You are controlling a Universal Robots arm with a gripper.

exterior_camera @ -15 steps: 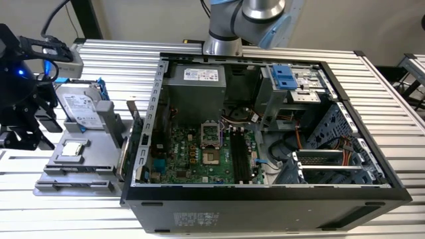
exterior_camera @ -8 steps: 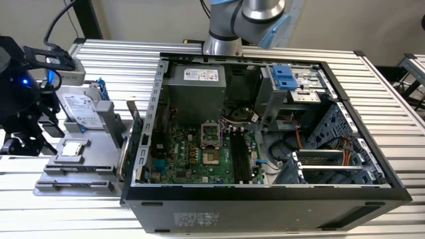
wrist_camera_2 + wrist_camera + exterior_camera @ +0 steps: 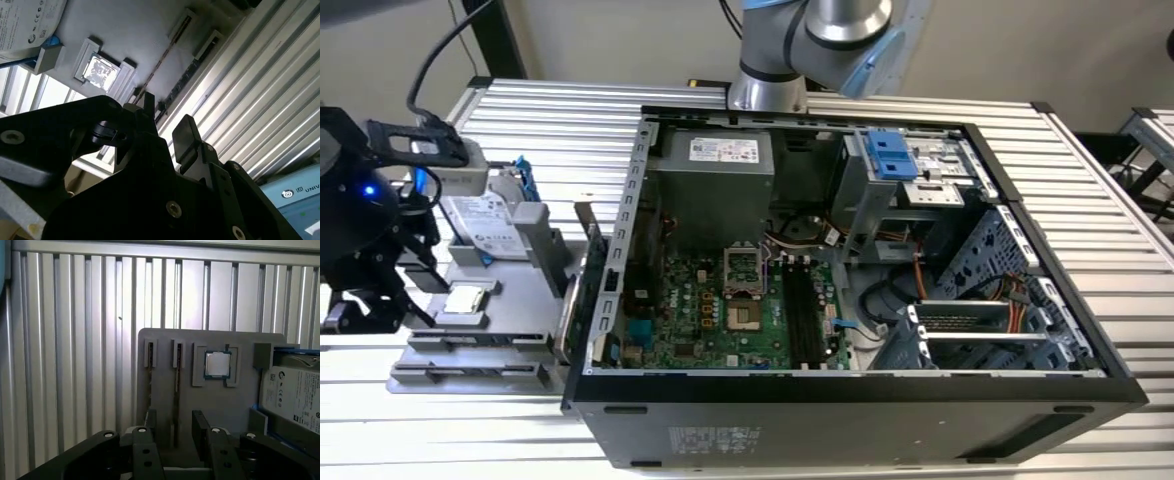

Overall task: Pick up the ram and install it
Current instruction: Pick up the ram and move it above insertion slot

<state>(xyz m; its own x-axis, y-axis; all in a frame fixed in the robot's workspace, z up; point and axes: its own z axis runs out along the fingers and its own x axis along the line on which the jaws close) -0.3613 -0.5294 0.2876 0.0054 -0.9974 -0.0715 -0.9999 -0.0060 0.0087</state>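
Note:
The ram [image 3: 177,385] stands on edge in a slot of the grey holder plate [image 3: 165,347] and looks like a thin dark strip; in the second wrist view the ram [image 3: 167,52] runs as a thin line toward the fingers. My gripper [image 3: 175,427] is open well above the plate and not touching the strip. In the exterior view my gripper [image 3: 380,300] hangs over the holder plate [image 3: 467,345] at the exterior view's left. The open computer case [image 3: 1014,250] shows long dark memory slots [image 3: 801,315] on its green board.
On the holder plate lie a small square silver chip [image 3: 217,364] and a silver hard drive [image 3: 295,395] with a blue bracket. A second slot [image 3: 150,370] runs beside the ram's. Ribbed aluminium table [image 3: 70,365] surrounds the plate. The arm's base [image 3: 767,90] stands behind the case.

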